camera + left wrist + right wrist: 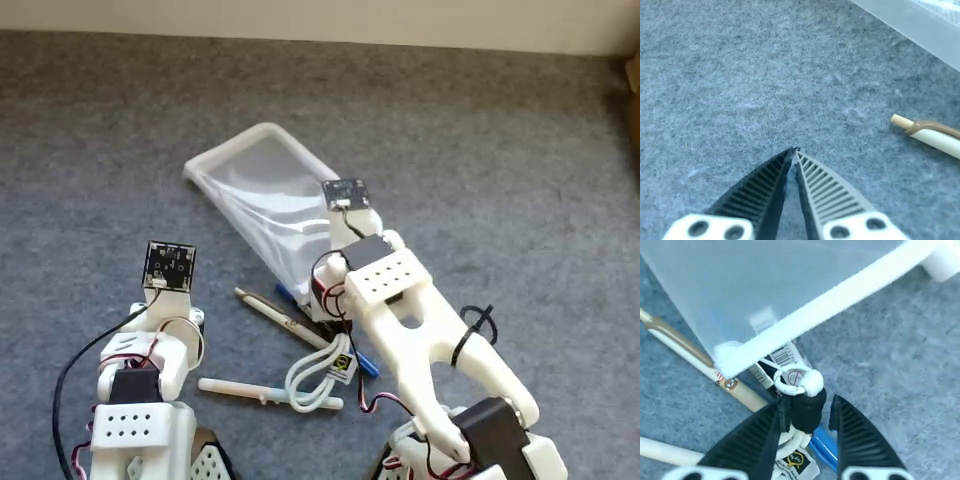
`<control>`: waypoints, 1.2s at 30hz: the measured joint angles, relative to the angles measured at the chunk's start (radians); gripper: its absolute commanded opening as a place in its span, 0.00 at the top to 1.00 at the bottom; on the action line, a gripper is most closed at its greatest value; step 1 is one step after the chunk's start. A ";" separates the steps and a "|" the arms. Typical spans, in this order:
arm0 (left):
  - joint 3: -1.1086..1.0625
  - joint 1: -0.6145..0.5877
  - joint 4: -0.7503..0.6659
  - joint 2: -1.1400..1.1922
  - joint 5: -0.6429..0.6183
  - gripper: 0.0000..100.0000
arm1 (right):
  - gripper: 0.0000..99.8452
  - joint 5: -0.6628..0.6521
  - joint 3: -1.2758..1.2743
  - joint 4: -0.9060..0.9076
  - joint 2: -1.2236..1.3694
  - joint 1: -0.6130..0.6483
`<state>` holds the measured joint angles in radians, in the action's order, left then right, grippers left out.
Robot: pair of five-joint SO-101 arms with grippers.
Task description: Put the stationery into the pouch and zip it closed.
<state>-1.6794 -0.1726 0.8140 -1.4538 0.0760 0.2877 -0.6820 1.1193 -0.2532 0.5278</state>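
Now, at the near left, we see the left gripper (795,150) clenched, tips touching, above the grey worktop (500,150). Right of it lie a cream pen (240,390) and a brown-clipped pen (280,312), both outside the translucent pouch (265,190) farther off. At the pouch's near end, the right gripper (809,400) is released, jaws straddling the white cable's black band; a blue pen (368,365) lies nearby.

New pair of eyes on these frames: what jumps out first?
The translucent pouch lies mid-table on grey felt, and the right gripper sits at its near corner, jaws open around the white cable's black band. Loose pens and a coiled white cable lie by its near end; the left gripper hangs shut over bare felt.
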 measured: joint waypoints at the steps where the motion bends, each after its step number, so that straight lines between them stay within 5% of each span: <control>1: 0.000 0.000 0.000 0.000 0.000 0.99 | 0.87 0.000 -0.008 -0.018 0.009 0.000; 32: 0.000 0.000 0.000 0.000 0.000 0.99 | 0.87 0.000 -0.012 -0.011 0.084 -0.003; 36: 0.000 0.000 0.000 0.000 0.000 0.99 | 0.96 0.000 -0.012 -0.008 0.084 -0.003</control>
<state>-1.6794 -0.1726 0.8140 -1.4538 0.0760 0.2877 -0.6943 1.1116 -0.1688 0.5247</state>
